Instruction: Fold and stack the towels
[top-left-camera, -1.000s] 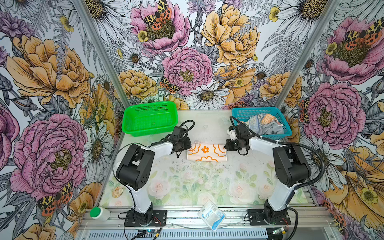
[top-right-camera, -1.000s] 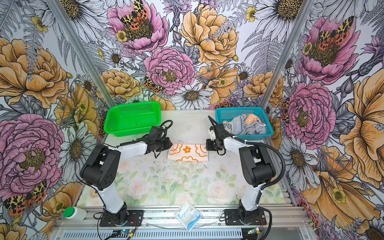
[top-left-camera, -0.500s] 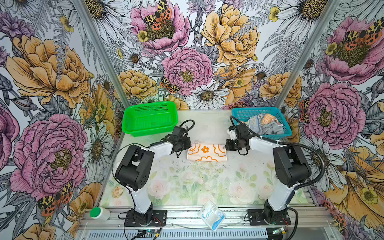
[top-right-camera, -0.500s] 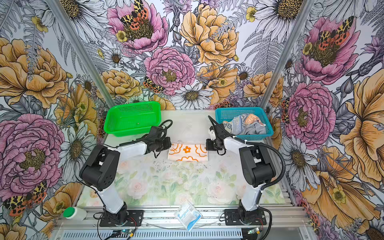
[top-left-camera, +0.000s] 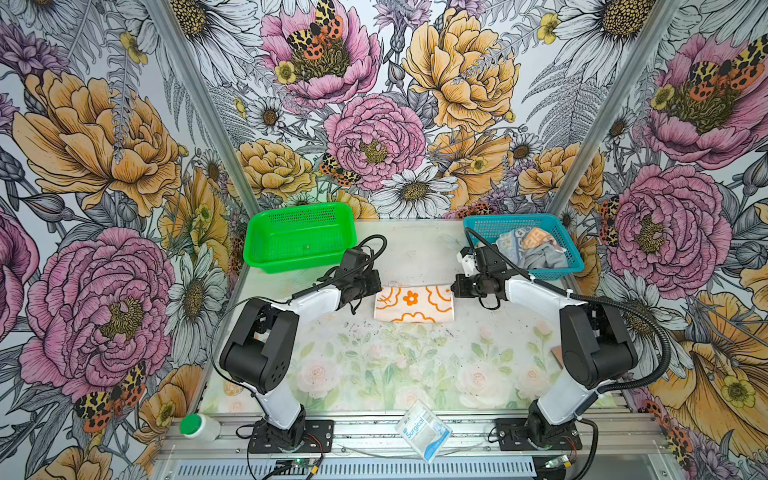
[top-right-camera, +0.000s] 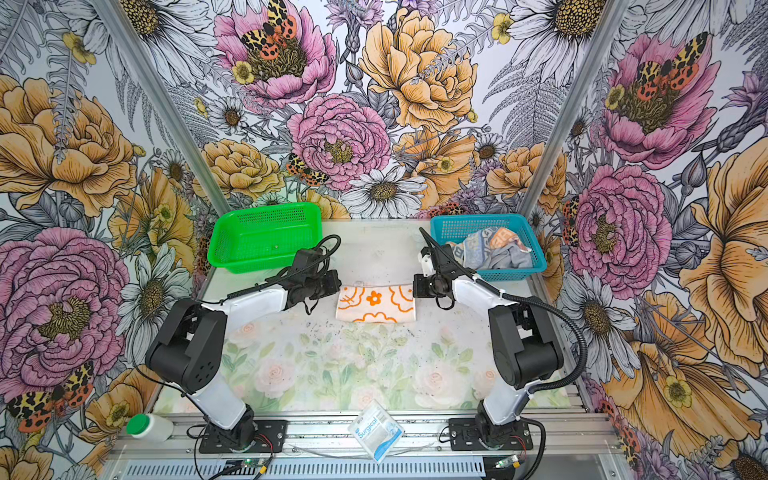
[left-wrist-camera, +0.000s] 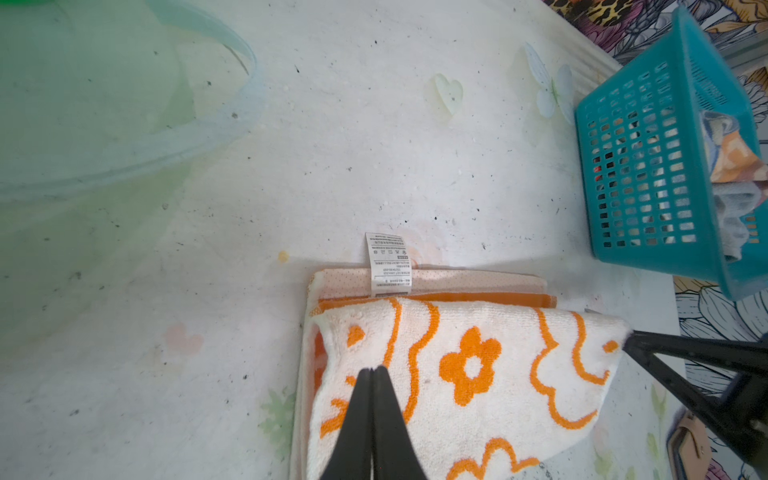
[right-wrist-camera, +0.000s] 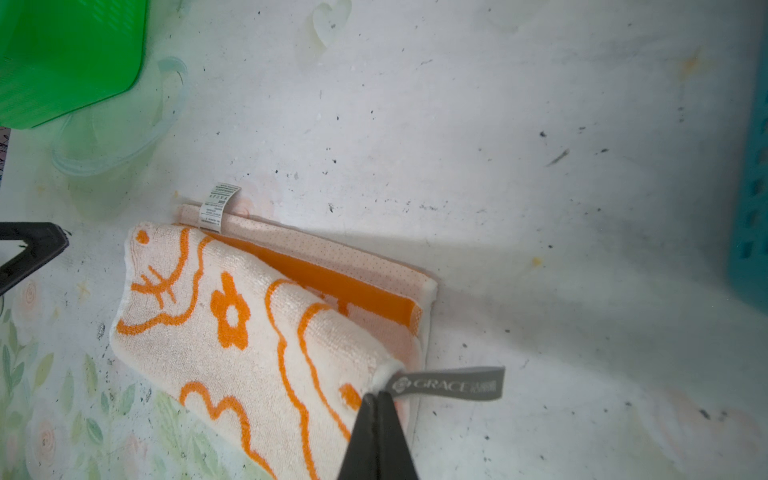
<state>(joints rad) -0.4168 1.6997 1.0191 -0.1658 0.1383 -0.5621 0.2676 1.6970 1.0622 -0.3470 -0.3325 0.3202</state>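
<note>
A cream towel (top-left-camera: 413, 305) with orange flower outlines lies half folded at mid-table; its top layer leaves an orange band bare along the far edge (right-wrist-camera: 332, 286). My right gripper (right-wrist-camera: 376, 395) is shut on its far right corner, beside a grey tag (right-wrist-camera: 449, 384). My left gripper (left-wrist-camera: 372, 370) is shut and holds nothing. In the right wrist view its fingertip (right-wrist-camera: 66, 241) stands a little off the towel's left corner. Two more towels, a blue-and-orange patterned one (top-left-camera: 519, 245) and a grey one (top-left-camera: 544, 259), lie crumpled in the blue basket (top-left-camera: 478, 224).
A green basket (top-left-camera: 299, 212) stands at the back left, just behind the left arm. On the front rail lie a white-blue Surgical packet (top-left-camera: 422, 430) and a white bottle with a green cap (top-left-camera: 199, 427). Flowered walls close in three sides.
</note>
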